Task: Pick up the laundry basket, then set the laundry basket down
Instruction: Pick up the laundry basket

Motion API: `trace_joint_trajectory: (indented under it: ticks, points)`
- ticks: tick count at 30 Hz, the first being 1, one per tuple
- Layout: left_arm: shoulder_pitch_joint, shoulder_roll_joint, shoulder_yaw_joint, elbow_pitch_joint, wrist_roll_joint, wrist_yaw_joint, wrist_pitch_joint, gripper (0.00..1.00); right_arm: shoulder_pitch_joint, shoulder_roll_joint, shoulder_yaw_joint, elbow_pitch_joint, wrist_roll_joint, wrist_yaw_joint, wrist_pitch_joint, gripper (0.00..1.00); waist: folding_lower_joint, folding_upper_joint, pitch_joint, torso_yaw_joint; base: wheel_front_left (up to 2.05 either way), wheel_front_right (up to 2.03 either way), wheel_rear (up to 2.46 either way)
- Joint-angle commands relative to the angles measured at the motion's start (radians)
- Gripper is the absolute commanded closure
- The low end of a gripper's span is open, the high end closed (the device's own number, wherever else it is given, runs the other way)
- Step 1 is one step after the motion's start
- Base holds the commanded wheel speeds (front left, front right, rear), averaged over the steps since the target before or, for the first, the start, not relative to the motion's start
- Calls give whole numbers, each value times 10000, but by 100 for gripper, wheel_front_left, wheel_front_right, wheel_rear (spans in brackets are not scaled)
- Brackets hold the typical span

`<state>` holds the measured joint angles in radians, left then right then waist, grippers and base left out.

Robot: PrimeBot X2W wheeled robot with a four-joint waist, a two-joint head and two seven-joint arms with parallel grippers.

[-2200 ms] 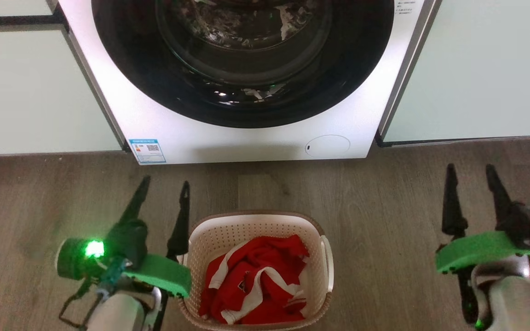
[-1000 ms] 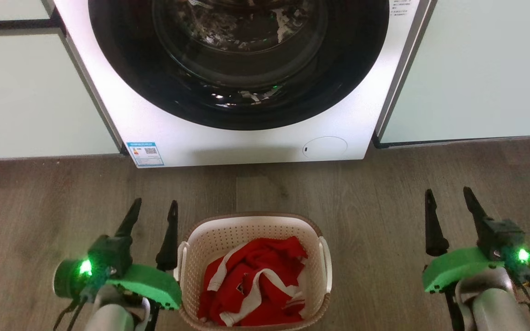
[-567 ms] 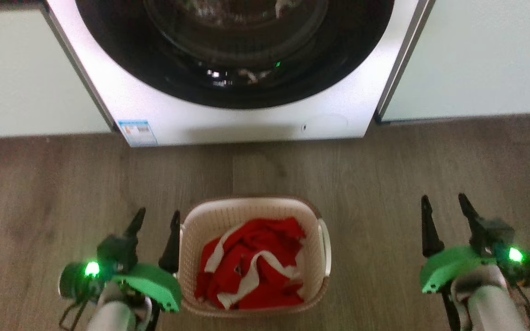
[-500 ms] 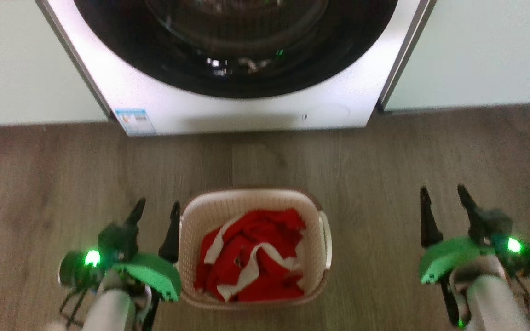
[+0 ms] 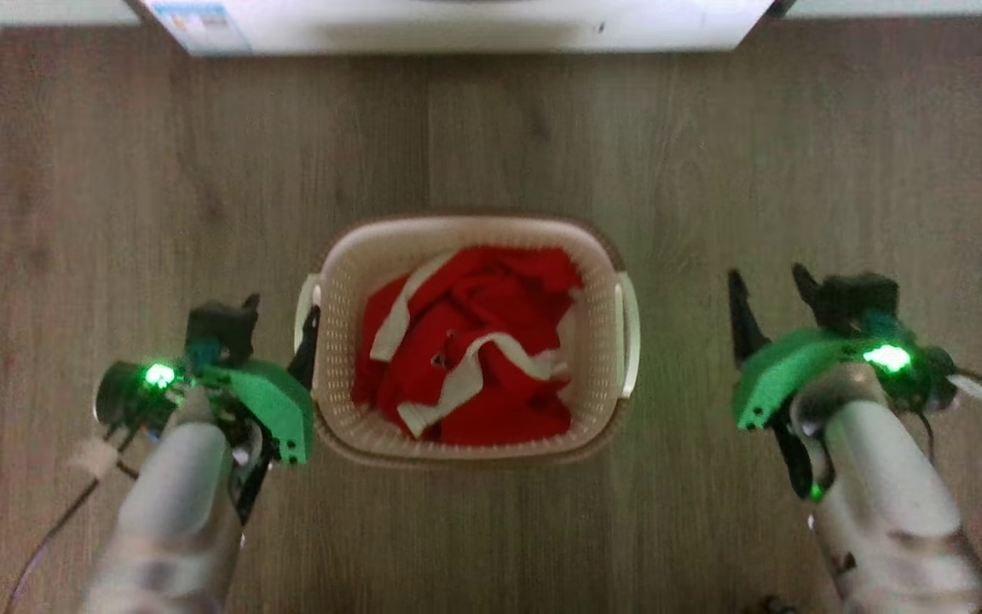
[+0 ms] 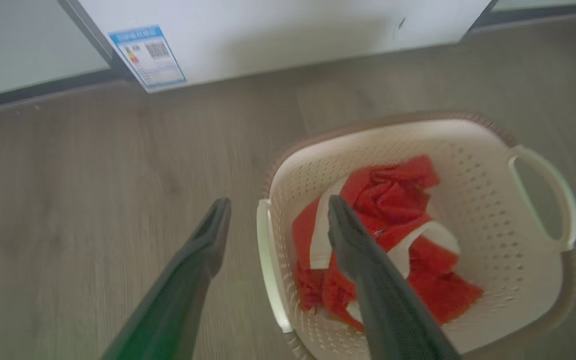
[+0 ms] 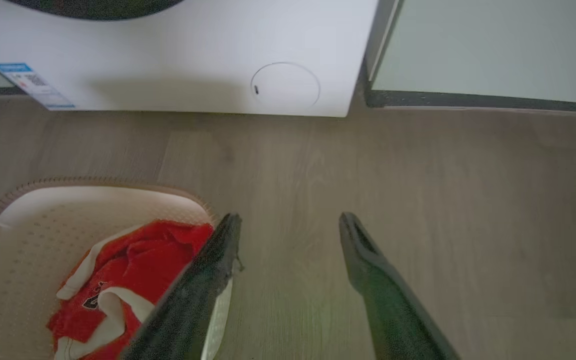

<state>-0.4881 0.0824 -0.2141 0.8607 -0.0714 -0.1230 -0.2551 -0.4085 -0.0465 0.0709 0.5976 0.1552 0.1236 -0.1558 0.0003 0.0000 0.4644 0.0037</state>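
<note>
**Asker:** Where is the laundry basket point(image 5: 467, 227) sitting?

**Me:** It is sitting on the wooden floor point(image 5: 116, 170) straight ahead of me, between my two arms and well short of the washing machine point(image 5: 457, 21). A red garment point(image 5: 474, 341) with white trim is lying bunched inside it.

**Asker:** And what are your fingers doing?

**Me:** Both pairs are standing wide and holding nothing. My left fingers point(image 6: 363, 270) are hanging over the basket's left handle point(image 6: 269, 260). One is lying over the floor outside it and the other over the basket's inside, so the white loop is showing in the gap between them. Whether either is touching it, I cannot tell. My right fingers point(image 7: 373, 280) are hovering over bare floor, apart from the right handle point(image 5: 630, 328).

**Asker:** Which step are you working on?

**Me:** I am judging that I am lining up for the pick. The basket is not lifted yet.

**Asker:** What is the next move asking of you?

**Me:** I am thinking the right fingers are needing to slide in until they are straddling their handle as the left pair is. Then both pairs are needing to drop and close together, so the basket is rising level and not tipping the garment out.
</note>
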Motion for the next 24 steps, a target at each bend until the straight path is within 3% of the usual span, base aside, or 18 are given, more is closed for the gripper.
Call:
trace_joint_trajectory:
  ticks: [1,11,24]
  points:
    - [-397,348,207,100,59,-13,-67,0,-290,-37,452,-20,117,71,75,0,-3,0,895,137,0,0,0]
    - [-1717,245,-887,1983,-263,-72,-67,0,-1291,-37,1891,1357,1312,71,503,0,-3,0,2062,453,0,0,0]
    - [-2636,412,-2391,2795,-1415,-75,-67,0,-2103,-37,2764,2646,2170,71,-53,0,-3,0,2932,582,0,0,0]
